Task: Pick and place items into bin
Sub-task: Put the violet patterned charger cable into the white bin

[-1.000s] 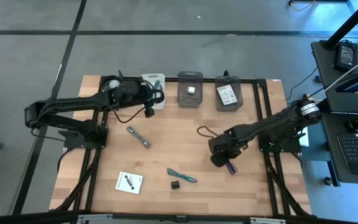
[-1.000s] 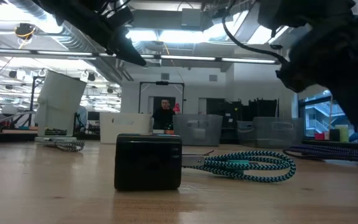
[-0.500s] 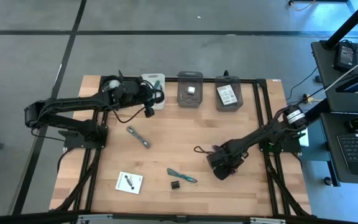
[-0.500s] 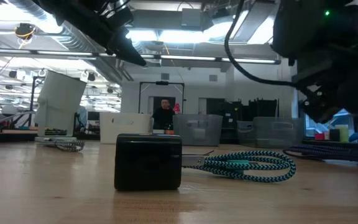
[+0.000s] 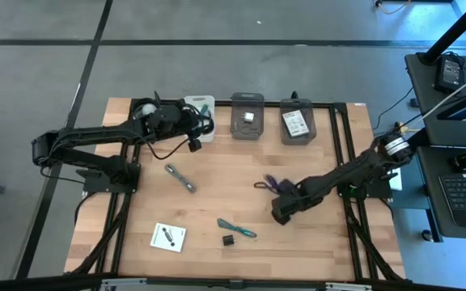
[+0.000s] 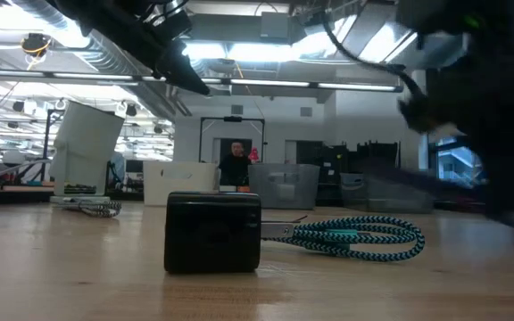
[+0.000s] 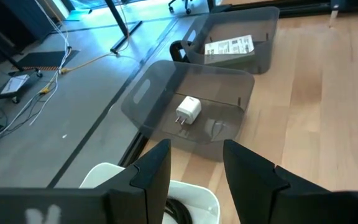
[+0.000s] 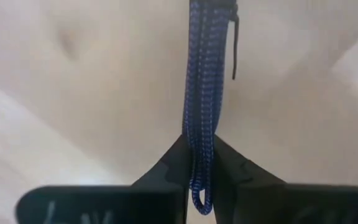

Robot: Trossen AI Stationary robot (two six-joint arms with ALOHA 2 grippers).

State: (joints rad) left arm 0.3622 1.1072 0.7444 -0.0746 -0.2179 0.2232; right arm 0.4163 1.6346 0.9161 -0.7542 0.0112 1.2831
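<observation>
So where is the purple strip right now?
The purple strip is pinched in the right gripper, right of table centre in the high view.

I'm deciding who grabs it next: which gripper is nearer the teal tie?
Right. The right gripper, shut on the purple strip, hovers just right of the teal tie. The left gripper is far off at the table's back, over the white bin.

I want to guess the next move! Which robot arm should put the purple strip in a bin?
The right arm, most likely. Its gripper is already shut on the purple strip. The left gripper is open, over the white bin at the table's back edge.
</observation>
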